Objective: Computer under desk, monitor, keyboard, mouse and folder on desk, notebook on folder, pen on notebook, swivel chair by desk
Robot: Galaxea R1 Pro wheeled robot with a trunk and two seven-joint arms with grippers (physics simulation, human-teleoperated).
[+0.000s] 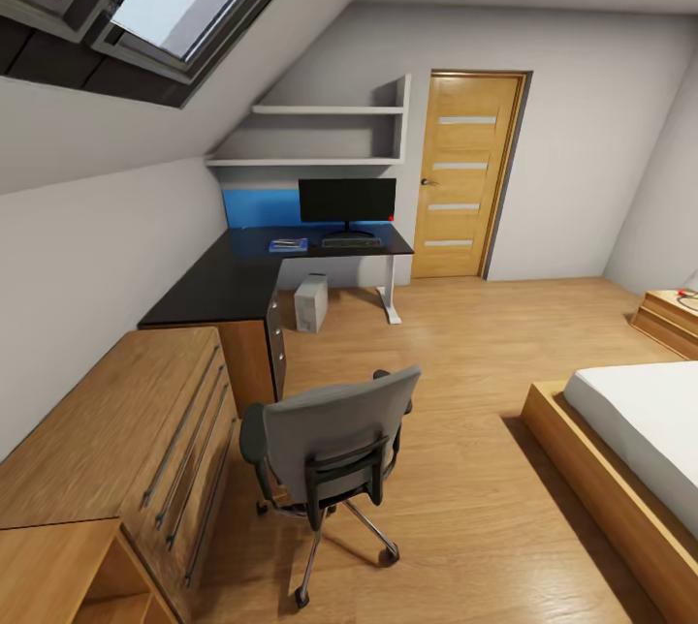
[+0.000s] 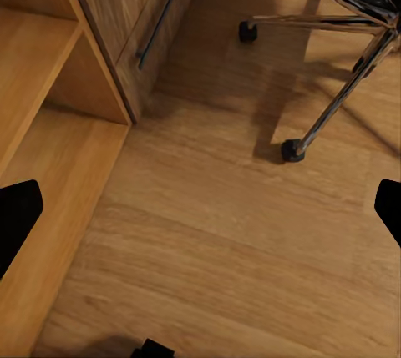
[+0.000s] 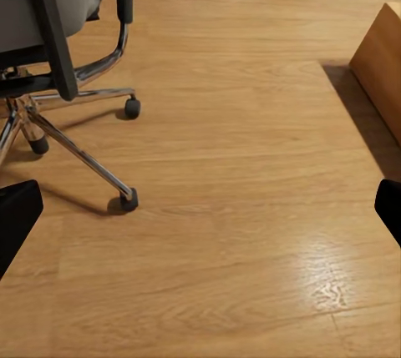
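swivel chair (image 1: 334, 445) stands on open floor (image 1: 465, 353) between dresser (image 1: 145, 430) and bed (image 1: 630, 450)

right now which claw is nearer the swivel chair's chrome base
Hard to call; about even. The left claw hangs by the swivel chair on its dresser side, the right claw on its bed side.

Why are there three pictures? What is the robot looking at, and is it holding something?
A robot with two arms took these. The big picture comes from its head: a bedroom with a grey swivel chair in front, and farther back a black desk carrying a monitor, with a white computer below. The other two come from cameras on its arms, looking down at the wood floor and the chair's wheels. The black shapes at the edges are the fingers of each tool. Both the left tool and the right tool are open, holding nothing.
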